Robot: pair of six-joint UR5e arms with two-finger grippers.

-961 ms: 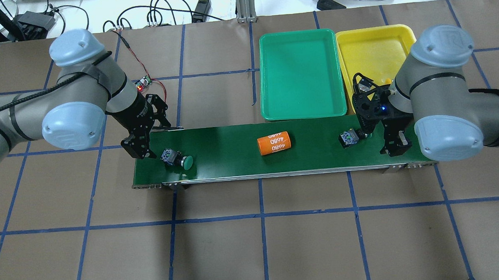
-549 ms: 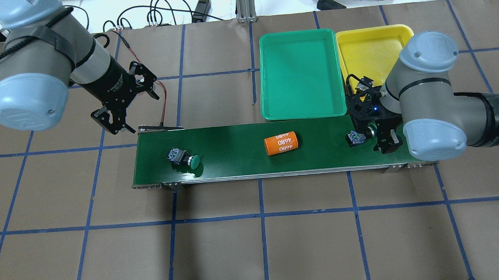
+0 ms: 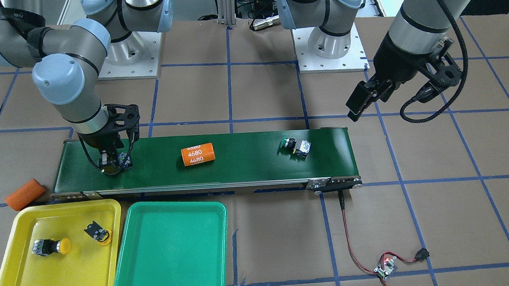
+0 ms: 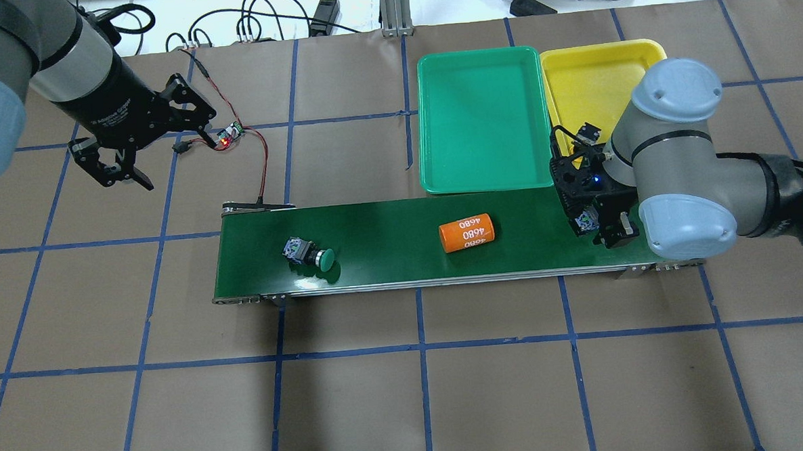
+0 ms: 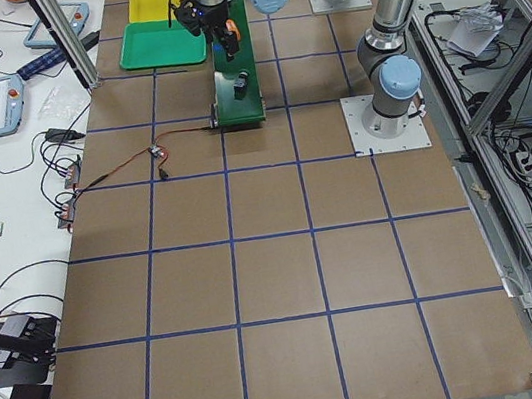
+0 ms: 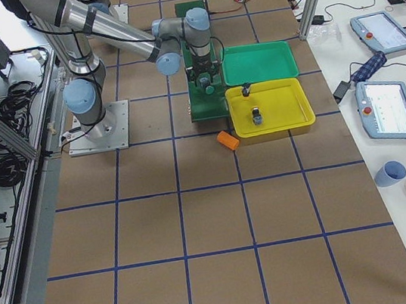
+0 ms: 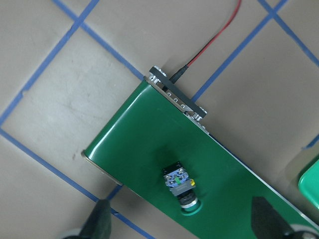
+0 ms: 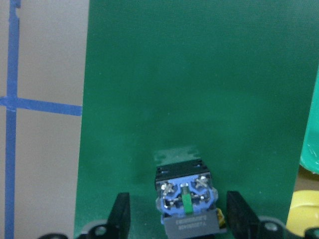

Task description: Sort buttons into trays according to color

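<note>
Duly we recorded the following.

- Right gripper (image 4: 595, 225): low on the conveyor belt (image 4: 388, 221), at the end nearest the trays. Its fingers (image 8: 121, 215) stood parted on either side of one push button (image 8: 185, 204), and a strip of belt showed on each side. We could not tell the cap colour.
- Green-capped button (image 4: 311, 254): lay on its side near the belt's opposite end.
- Orange cylinder marked "4680" (image 4: 467, 232): lay mid-belt.
- Left gripper (image 4: 125, 180): hung above the table off the belt, jaws wide apart.
- Yellow tray (image 3: 4, 246): held one yellow button (image 3: 51, 246) and a second yellow button (image 3: 97, 233).
- Green tray (image 3: 170, 205): sat just beside the yellow tray.
- Plain orange cylinder (image 3: 24, 194): lay on the table by the belt's end.
</note>
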